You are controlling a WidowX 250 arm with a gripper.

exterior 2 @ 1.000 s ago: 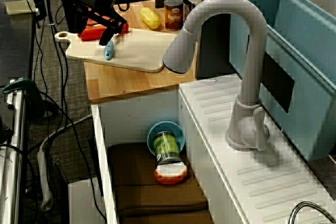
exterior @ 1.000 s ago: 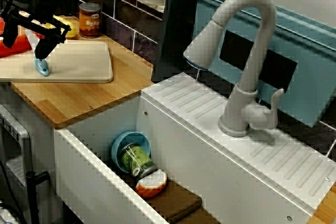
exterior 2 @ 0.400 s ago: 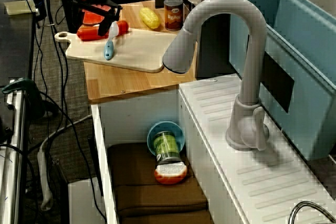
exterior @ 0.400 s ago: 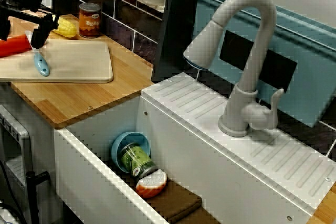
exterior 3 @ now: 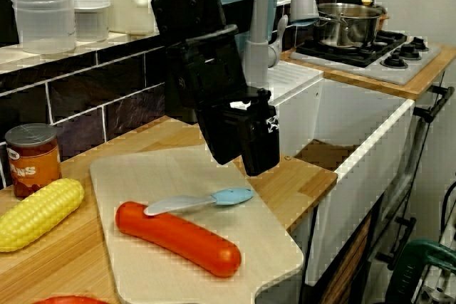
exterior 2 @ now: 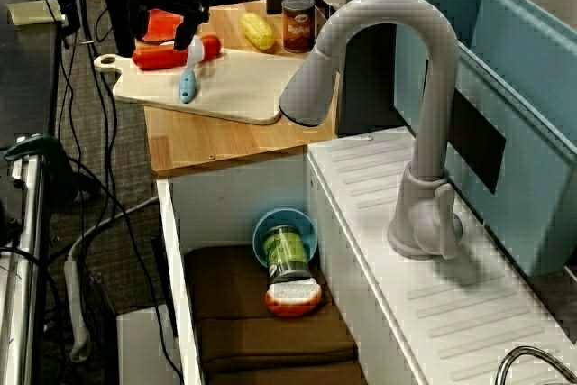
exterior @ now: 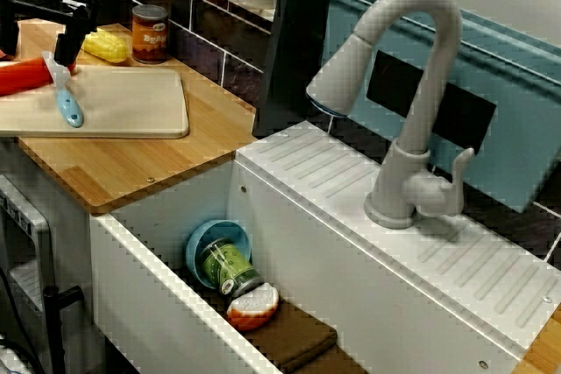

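Blue at its handle, the knife [exterior 3: 196, 202] lay on the cutting board [exterior 3: 142, 172], its blade resting on the red sausage [exterior 3: 178, 238]. My gripper [exterior 3: 242, 164] hung just above them, fingers spread wide apart, holding nothing. Yellow corn [exterior 3: 35, 213] sat nearby.

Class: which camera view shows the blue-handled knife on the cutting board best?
The close counter view: the blue-handled knife lies whole and large, blade and handle distinct, the blade resting on the red sausage. The view facing the faucet shows it small at the left edge; the view along the sink shows it small and distant.
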